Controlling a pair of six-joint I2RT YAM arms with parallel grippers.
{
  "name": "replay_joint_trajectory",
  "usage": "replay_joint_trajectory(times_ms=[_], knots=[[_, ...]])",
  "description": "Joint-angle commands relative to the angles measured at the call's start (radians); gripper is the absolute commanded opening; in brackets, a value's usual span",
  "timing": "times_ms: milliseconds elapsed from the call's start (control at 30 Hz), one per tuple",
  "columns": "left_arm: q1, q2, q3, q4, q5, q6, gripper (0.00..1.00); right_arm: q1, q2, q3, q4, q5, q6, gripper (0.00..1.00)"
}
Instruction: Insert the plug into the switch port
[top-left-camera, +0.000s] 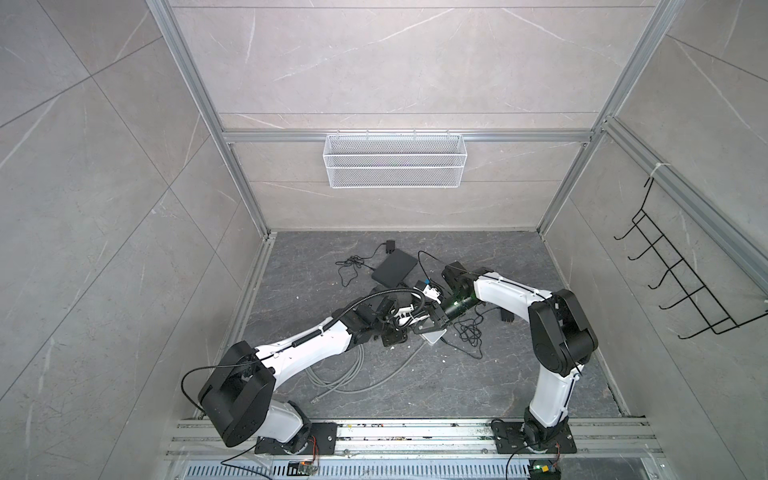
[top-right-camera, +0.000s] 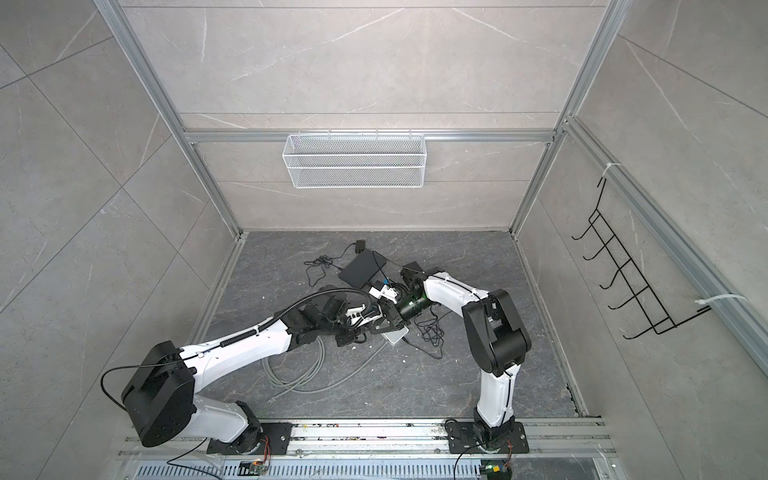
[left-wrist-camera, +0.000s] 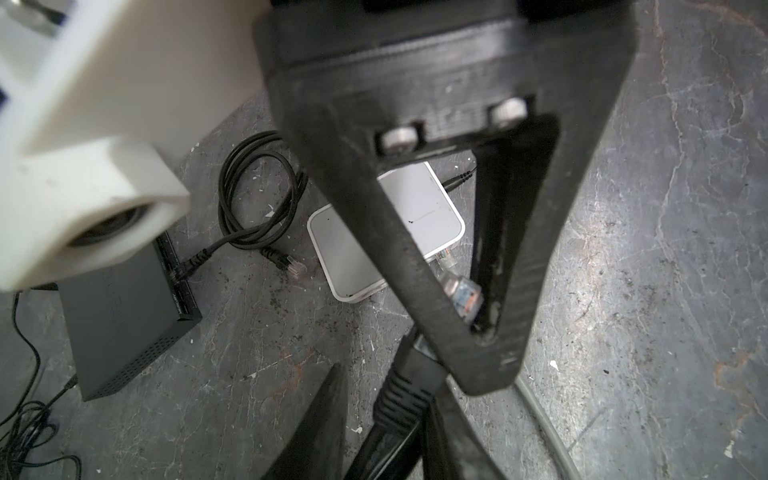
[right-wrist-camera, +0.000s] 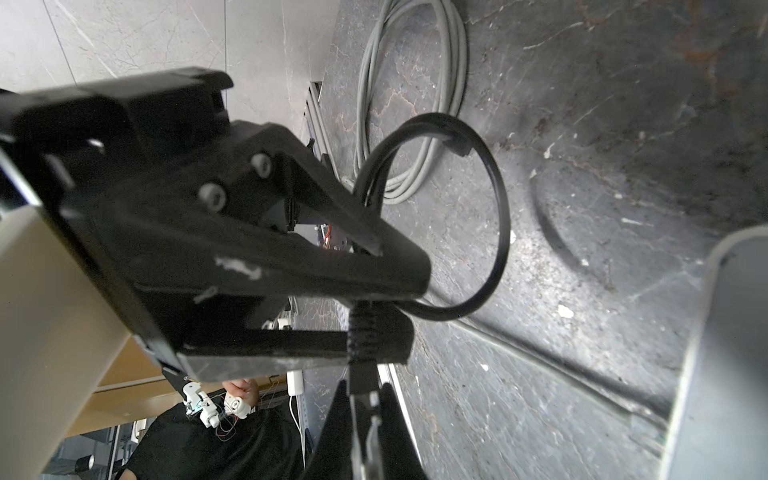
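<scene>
Right gripper (right-wrist-camera: 395, 307): jaws clamped on the plug (left-wrist-camera: 465, 299) by its clear head; the black cable (right-wrist-camera: 494, 232) loops away past the fingertips
Left gripper (left-wrist-camera: 386, 392): fingers set narrowly either side of the same cable end, tip to tip with the right jaws; whether they pinch it or only bracket it, cannot tell
Plug: clear-bodied, held aloft where the two sets of jaws meet; off the floor (left-wrist-camera: 623, 249); in no port
White box (left-wrist-camera: 353, 249): directly beneath the jaws, flat on the floor; apart from the held plug
Loose plug (left-wrist-camera: 293, 266): on the floor, past the white box on the way from the jaws to the switch; untouched
Switch (left-wrist-camera: 124, 332): the black box, well beyond the jaws; port row along one edge; one black lead (left-wrist-camera: 195, 262) already seated there
Done: plug picked up and gripped; that much looks secure
Remaining: by my reading, most of the job; carry the plug from the jaws' spot over to the switch, line it up with a free port, press it home
Basket (top-left-camera: 395, 160): wire mesh, on the back rail, farthest from the jaws; nothing visible inside
</scene>
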Motion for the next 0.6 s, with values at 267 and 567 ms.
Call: replay_joint_trajectory(times_ms=[267,567], knots=[[0.005,0.017,0.029,-0.081,-0.014,0.001,0.07,-0.050,-0.027,-0.034,0.110,-0.075,0.108,0.21],[0.072,0.025,0.007,-0.068,0.109,-0.076,0.06,-0.098,-0.129,-0.191,0.548,-0.062,0.433,0.28]])
